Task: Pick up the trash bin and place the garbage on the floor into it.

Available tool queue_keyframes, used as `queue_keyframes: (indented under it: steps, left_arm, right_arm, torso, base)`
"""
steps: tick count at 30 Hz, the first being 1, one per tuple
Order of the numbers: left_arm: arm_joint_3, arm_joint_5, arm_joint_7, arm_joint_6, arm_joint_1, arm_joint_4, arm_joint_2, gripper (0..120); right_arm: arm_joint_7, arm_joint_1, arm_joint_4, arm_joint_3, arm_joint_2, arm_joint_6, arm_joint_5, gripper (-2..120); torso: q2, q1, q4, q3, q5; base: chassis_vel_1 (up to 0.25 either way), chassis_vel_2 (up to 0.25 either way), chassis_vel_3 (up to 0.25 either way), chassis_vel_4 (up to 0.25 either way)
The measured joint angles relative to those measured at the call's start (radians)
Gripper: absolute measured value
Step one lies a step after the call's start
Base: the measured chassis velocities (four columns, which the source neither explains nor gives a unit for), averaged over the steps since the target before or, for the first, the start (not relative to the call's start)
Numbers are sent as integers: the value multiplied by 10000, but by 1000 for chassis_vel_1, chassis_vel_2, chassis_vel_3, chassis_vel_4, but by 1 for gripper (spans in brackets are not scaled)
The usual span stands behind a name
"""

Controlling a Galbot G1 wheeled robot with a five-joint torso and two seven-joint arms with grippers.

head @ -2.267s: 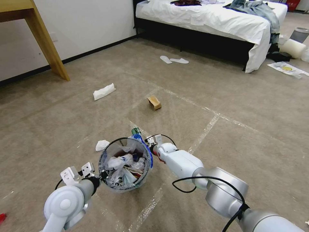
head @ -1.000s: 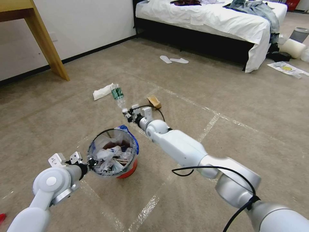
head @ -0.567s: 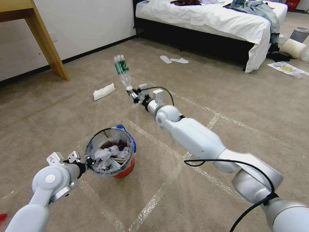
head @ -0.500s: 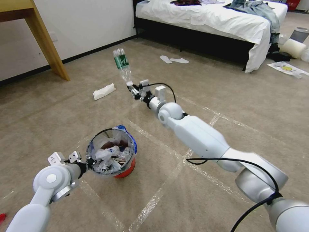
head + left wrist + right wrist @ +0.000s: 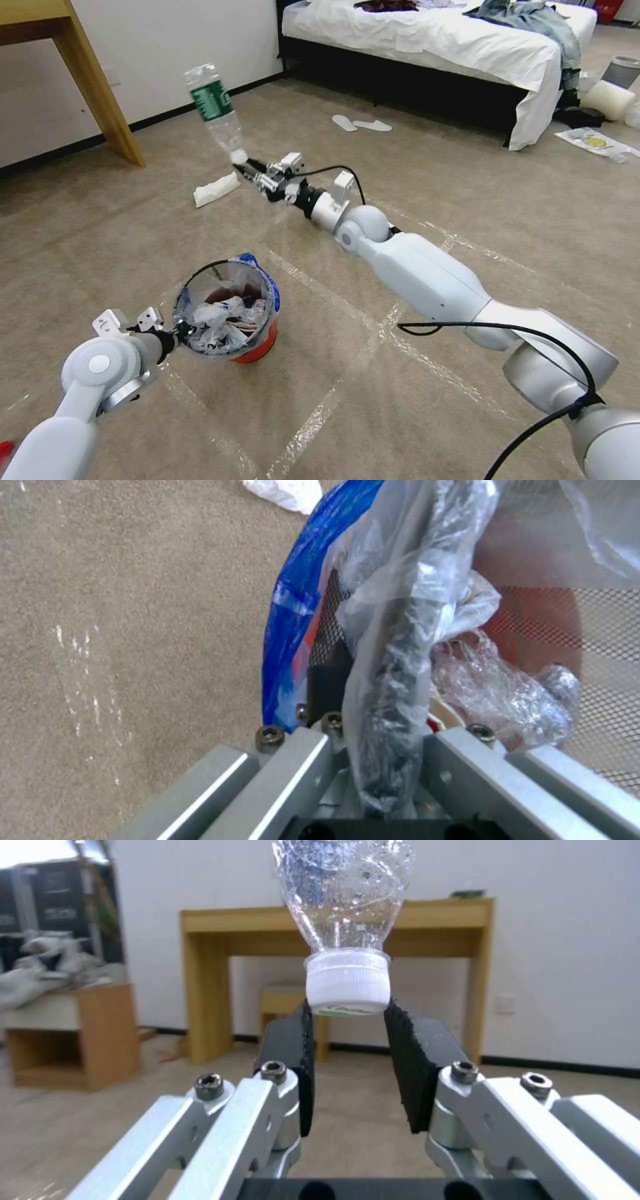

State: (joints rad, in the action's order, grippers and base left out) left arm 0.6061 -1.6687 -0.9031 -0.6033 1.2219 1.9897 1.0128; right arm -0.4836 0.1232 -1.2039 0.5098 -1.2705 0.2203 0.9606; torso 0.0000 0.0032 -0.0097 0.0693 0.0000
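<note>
Left end effector point(image 5: 179, 330), near left: fingers clamped on the rim of the trash bin point(image 5: 253, 343), black rim and plastic liner pinched between them in the left wrist view. Bin is red-orange, lined with clear plastic with a blue edge, holds crumpled litter, tilted toward the camera, low over the floor point(image 5: 467, 200); contact with the carpet cannot be told.

Right end effector point(image 5: 245, 168), extended far out, centre-left: black pads closed on the white cap of a bottle point(image 5: 215, 110). Bottle is clear, green label, cap end down, body up and leaning left, held in the air.

Tissue point(image 5: 215, 189) lies on the floor just below and left of that end effector.
</note>
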Motion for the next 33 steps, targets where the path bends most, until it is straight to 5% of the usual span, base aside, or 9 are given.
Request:
queue_keyframes:
  steps: [16, 33]
  left_arm:
    - [231, -158, -85, 33, -12, 174, -105, 0]
    - [216, -196, -110, 31, 37, 283, -156, 0]
  right_arm:
    - [-723, 904, -452, 722, 640, 303, -554, 23]
    - [-644, 1654, 227, 1118, 157, 406, -1307, 23]
  torso:
    - [0, 0, 0, 0, 0]
    - [0, 0, 1, 0, 0]
  base:
    - [0, 0, 0, 0]
    - [0, 0, 0, 0]
